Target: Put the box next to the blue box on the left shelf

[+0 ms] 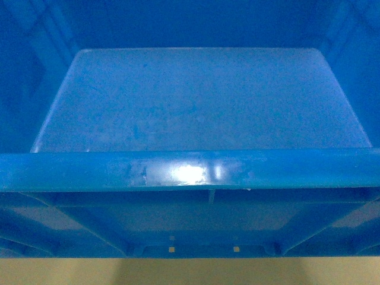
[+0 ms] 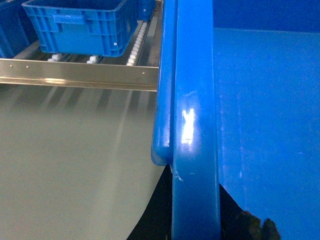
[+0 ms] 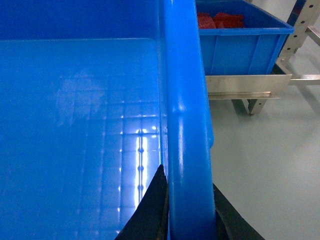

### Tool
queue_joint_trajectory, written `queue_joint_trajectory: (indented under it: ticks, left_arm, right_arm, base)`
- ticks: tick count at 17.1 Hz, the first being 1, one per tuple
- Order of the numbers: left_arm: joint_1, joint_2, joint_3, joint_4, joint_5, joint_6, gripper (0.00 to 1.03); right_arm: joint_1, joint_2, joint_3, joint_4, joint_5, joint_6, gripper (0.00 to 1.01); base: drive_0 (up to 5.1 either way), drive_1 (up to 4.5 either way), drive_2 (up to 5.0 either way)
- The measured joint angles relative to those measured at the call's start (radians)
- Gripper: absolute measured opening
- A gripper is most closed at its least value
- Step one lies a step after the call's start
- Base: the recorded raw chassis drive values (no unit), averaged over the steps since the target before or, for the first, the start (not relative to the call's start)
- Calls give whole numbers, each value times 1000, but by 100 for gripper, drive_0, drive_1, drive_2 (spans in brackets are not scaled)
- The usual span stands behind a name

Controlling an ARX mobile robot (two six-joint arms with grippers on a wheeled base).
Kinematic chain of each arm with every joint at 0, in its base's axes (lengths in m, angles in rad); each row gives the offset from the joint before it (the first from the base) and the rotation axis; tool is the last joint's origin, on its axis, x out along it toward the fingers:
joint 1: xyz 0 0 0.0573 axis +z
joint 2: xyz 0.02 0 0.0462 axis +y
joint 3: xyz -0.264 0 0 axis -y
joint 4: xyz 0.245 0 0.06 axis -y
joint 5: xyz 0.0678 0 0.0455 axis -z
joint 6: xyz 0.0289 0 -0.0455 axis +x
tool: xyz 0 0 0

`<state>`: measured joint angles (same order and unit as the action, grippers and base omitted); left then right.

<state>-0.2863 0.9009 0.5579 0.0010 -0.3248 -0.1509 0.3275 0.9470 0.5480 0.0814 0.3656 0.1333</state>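
The box point(image 1: 190, 169), a large bright-blue crate with a thick rim and smooth floor, fills the head view; neither gripper shows there. My left gripper point(image 2: 195, 220) is shut on the box's left rim point(image 2: 195, 125), one dark finger point(image 2: 160, 215) on each side of it. The right gripper point(image 3: 189, 215) is likewise shut on the box's right rim point(image 3: 185, 100), its fingers point(image 3: 152, 210) straddling it. Ahead on the left, another blue box point(image 2: 75, 25) sits on the left shelf point(image 2: 137, 42), a roller rack of white wheels behind a metal front rail. The held box's rim overlaps the rack's right part.
Grey floor point(image 2: 65, 165) lies between me and the rack. To the right, another blue bin point(image 3: 240, 40) with red contents stands on a metal ledge point(image 3: 245, 85) beside a steel frame post point(image 3: 305, 25). More blue bins show at the rack's far left edge point(image 2: 10, 30).
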Motion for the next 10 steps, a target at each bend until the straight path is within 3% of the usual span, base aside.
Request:
queue_joint_trajectory:
  ticks: [10]
  left_arm:
    - [0, 0, 0, -2, 0, 0, 8]
  right_arm:
    - [0, 0, 0, -4, 0, 0, 10]
  base:
    - [0, 0, 0]
